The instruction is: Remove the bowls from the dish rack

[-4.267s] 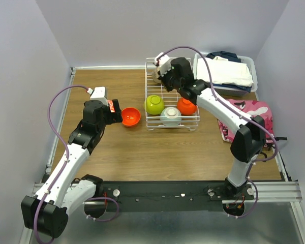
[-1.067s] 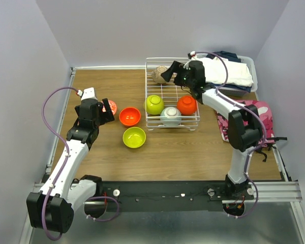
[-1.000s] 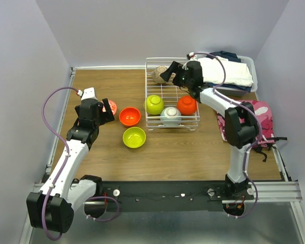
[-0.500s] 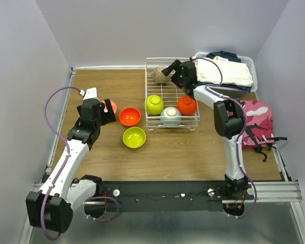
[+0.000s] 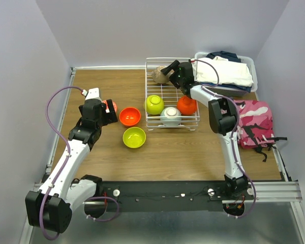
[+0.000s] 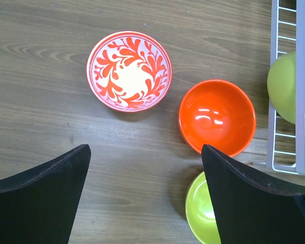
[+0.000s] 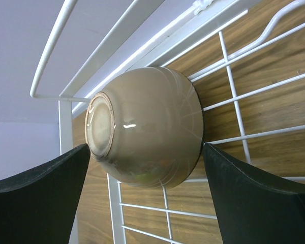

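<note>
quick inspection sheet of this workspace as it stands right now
surface: wooden table, no spills seen
job's things: dish rack holds taupe bowl, lime-green bowl, pale blue bowl, orange bowl; patterned bowl, second orange bowl, second lime-green bowl on table
clutter: bin of folded clothes, pink bag, right of rack
grippers: left gripper open above table; right gripper open, straddling taupe bowl
cables: purple cables along both arms
surroundings: plain walls on three sides
</note>
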